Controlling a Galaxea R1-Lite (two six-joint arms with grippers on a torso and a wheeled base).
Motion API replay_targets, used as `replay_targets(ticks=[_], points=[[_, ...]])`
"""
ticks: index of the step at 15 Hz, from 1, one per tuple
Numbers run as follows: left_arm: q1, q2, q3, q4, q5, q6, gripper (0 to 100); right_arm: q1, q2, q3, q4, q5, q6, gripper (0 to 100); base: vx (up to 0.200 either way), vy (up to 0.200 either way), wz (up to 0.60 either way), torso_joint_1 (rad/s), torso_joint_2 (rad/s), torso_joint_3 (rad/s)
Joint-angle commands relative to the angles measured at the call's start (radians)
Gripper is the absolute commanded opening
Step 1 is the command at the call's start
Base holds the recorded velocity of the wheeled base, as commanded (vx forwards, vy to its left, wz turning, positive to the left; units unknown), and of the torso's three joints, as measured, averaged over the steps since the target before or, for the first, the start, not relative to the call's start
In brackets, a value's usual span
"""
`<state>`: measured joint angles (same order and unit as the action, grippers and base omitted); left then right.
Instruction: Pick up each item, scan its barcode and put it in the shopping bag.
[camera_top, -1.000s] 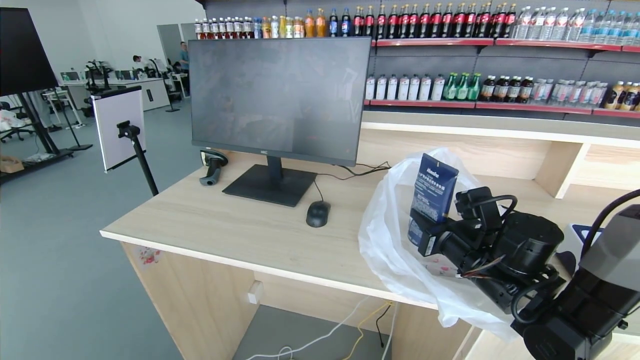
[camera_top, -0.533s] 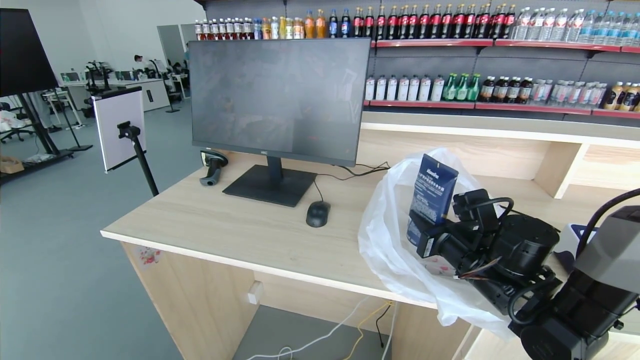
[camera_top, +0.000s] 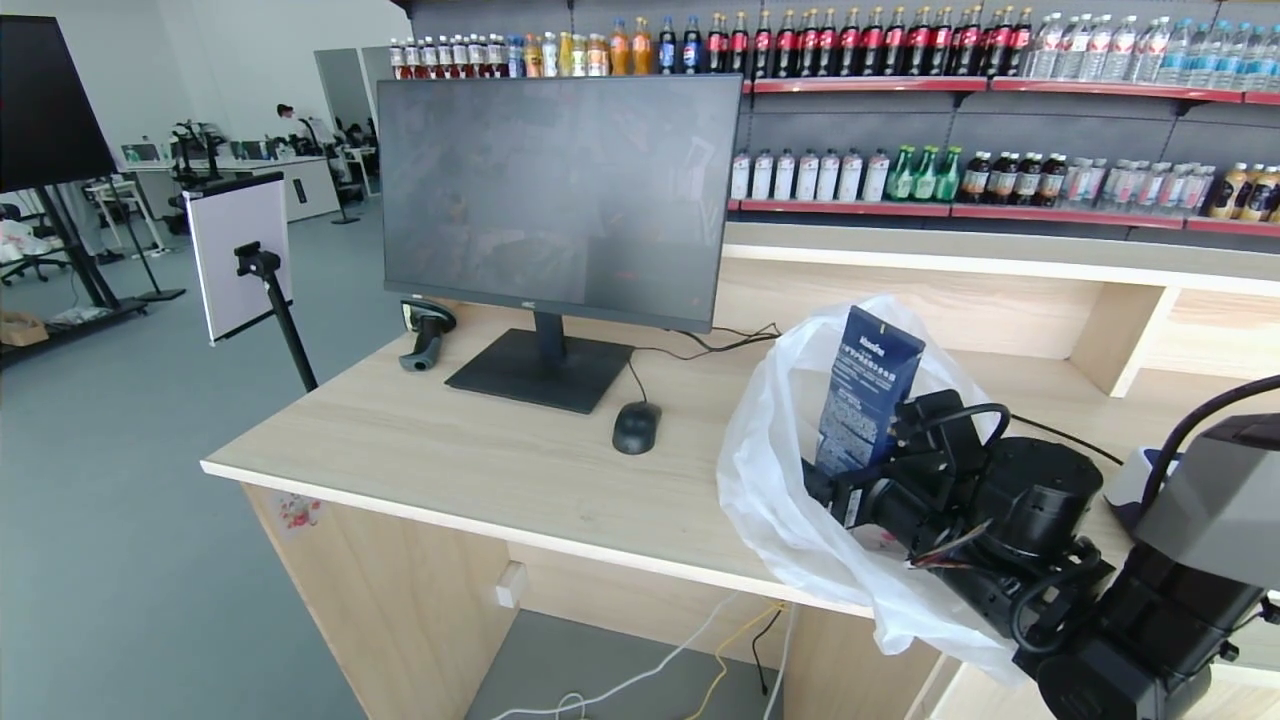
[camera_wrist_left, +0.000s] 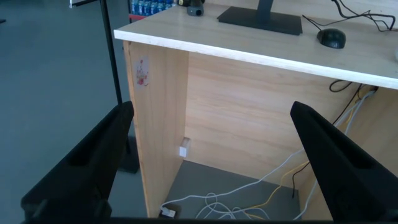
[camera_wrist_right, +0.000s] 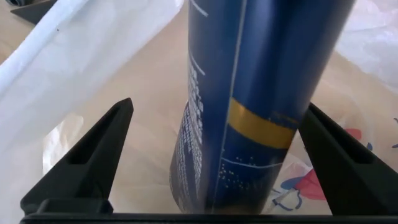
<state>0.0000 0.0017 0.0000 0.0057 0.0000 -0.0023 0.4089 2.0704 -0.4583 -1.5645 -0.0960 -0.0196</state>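
**Status: blue package released in the shopping bag**

**Right arm.** The right fingers (camera_wrist_right: 93, 162) are set on either side of the lower part of the blue package (camera_wrist_right: 249, 93). The package stands between them and rises past their tips, leaning slightly. In the wrist view a sliver of bag shows between one finger and the package. The gripper is fully open, so the package is no longer gripped. In the head view the package (camera_top: 868, 395) stands in the bag on the bench, not supported by the fingers.

**Shopping bag.** The white, translucent shopping bag (camera_top: 780, 480) lies open on the bench (camera_top: 450, 450). Its film surrounds the right fingers on both sides and beneath them. The lower end of the package is inside the mouth of the bag and the upper end stands above the rim.

**Left arm.** The left fingers (camera_wrist_left: 93, 162) are spread wide with nothing between them. They hang just above the level of the bench top, facing its wooden side panel; loose cables (camera_wrist_left: 261, 193) lie on the floor beyond the tips.

**Other items on the bench** (all well apart from the right fingers, on the far side of the bag):
- mouse (camera_top: 636, 427)
- monitor (camera_top: 555, 195) on its stand
- handheld scanner (camera_top: 425, 335) beside the monitor base
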Motion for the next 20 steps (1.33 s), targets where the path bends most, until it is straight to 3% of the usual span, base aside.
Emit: replay_targets(ticks=[1, 10, 20], points=[[0.000, 0.000, 0.000, 0.000, 0.000, -0.001, 100, -0.001, -0.015, -0.008, -0.006, -0.001, 0.000, 100, 0.000, 0.000, 0.00, 0.000, 0.00, 0.000], [0.000, 0.000, 0.000, 0.002, 0.000, 0.001, 100, -0.002, -0.104, -0.014, -0.006, -0.001, 0.000, 100, 0.000, 0.000, 0.00, 0.000, 0.00, 0.000], [0.000, 0.000, 0.000, 0.002, 0.000, 0.002, 100, -0.004, -0.274, 0.067, -0.006, -0.001, 0.000, 100, 0.000, 0.000, 0.00, 0.000, 0.00, 0.000]])
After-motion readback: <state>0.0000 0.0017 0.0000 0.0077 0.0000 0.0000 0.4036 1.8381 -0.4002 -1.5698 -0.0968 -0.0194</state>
